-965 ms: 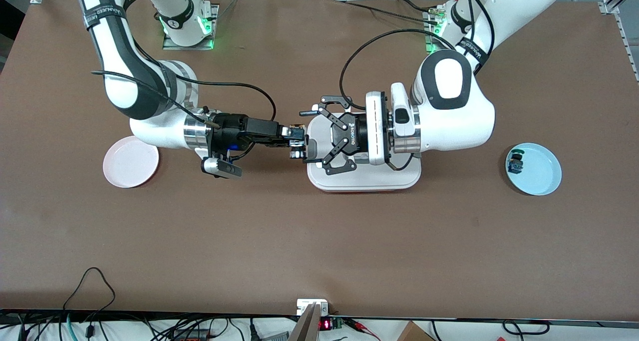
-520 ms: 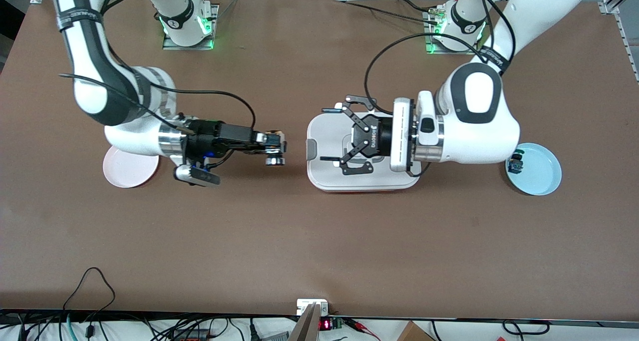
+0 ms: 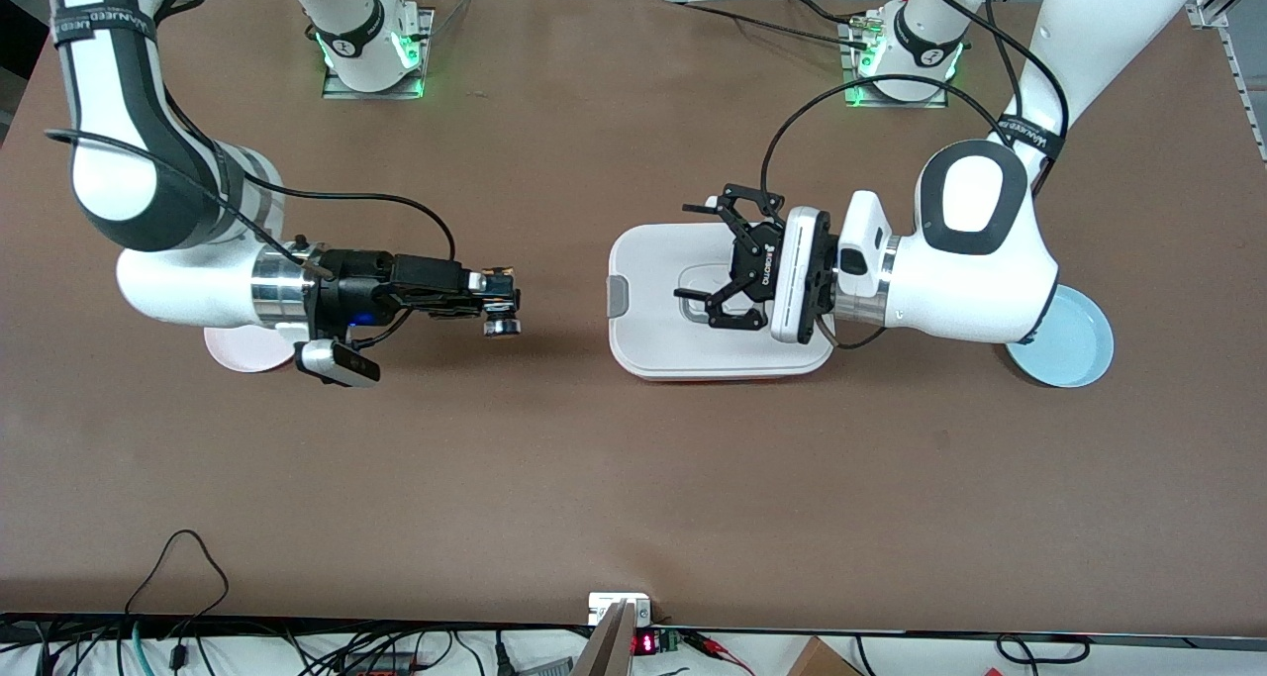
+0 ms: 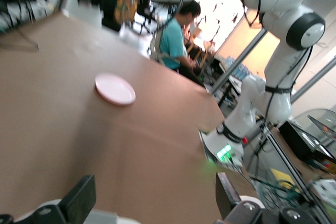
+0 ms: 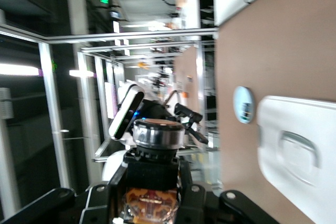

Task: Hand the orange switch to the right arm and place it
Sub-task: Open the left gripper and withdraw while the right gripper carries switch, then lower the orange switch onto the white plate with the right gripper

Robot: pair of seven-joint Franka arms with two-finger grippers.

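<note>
Over the bare brown table between the pink plate [image 3: 247, 351] and the white lidded box [image 3: 653, 349], in the front view, the orange switch [image 3: 500, 312] is pinched in the right gripper [image 3: 501, 305], its silver collar jutting past the slim black fingers. The left gripper [image 3: 715, 260] hangs over the box lid with its black linkage fingers spread and nothing between them. The handover is judged done and the carry is in hand; a lowering onto the pink plate is probably called for next, then a release.

In the left wrist view, the pink plate [image 4: 115, 88] is seen as a shallow glossy disc on the matte tabletop, and only two spread black fingertips [image 4: 79, 201] show.

In the right wrist view, the switch [image 5: 156, 167] is shown as a stubby black cylinder with a bright metal ring and amber base, clamped between black fingers. The box [image 5: 302, 156], smooth white plastic with a recessed handle, lies near a pale blue plate [image 5: 243, 104].
</note>
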